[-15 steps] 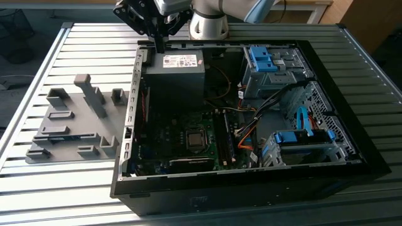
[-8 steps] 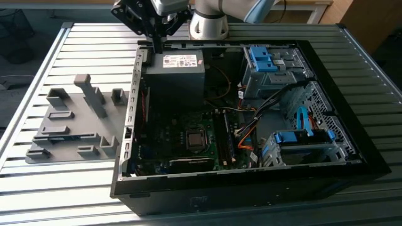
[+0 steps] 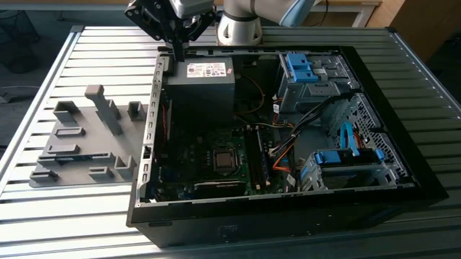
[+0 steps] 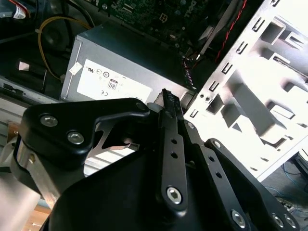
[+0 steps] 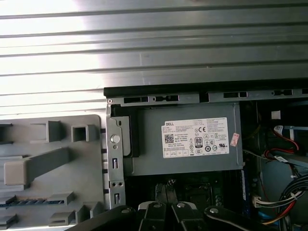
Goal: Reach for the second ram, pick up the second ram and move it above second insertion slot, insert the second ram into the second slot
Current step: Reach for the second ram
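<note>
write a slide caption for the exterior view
The pincer hangs over the power supply in an open computer case on a slatted table, grey parts fixture beside it.

The arm (image 3: 238,28) has a rounded silver-grey joint housing, with a pale blue cap (image 3: 297,9) on the adjoining joint. The gripper (image 3: 178,51) is matte black, built of flat linkage bars tapering narrow. In the second wrist view, bright round-headed screws (image 4: 173,194) mark each pivot, and a brushed-metal cylinder (image 4: 19,192) sits behind.
</note>
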`<state>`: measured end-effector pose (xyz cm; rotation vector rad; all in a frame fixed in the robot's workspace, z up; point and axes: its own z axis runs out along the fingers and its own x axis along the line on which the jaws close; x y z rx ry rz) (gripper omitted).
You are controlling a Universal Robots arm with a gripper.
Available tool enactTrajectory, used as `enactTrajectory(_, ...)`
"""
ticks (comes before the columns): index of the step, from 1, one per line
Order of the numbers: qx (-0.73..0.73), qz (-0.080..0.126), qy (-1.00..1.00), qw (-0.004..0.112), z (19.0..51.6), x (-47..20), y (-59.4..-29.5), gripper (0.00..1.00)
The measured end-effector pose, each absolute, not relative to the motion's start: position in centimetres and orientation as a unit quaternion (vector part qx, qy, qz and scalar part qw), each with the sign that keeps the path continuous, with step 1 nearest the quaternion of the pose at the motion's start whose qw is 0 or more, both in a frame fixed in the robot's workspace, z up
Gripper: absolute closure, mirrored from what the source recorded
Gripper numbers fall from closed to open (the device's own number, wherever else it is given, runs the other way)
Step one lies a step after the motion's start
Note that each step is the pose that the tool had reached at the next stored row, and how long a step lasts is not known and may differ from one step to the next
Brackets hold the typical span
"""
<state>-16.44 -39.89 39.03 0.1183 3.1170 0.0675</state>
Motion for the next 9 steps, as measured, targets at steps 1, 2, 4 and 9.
enactTrajectory(1, 0.038, 0.022, 0.999, 0.011, 39.03, -16.47, -39.89, 0.89)
enactTrajectory(2, 0.038, 0.022, 0.999, 0.011, 39.02, -16.5, -39.89, 0.89)
enactTrajectory(4, 0.038, 0.022, 0.999, 0.011, 39.01, -16.59, -39.89, 0.89)
enactTrajectory(9, 0.038, 0.022, 0.999, 0.01, 38.98, -16.82, -39.89, 0.89)
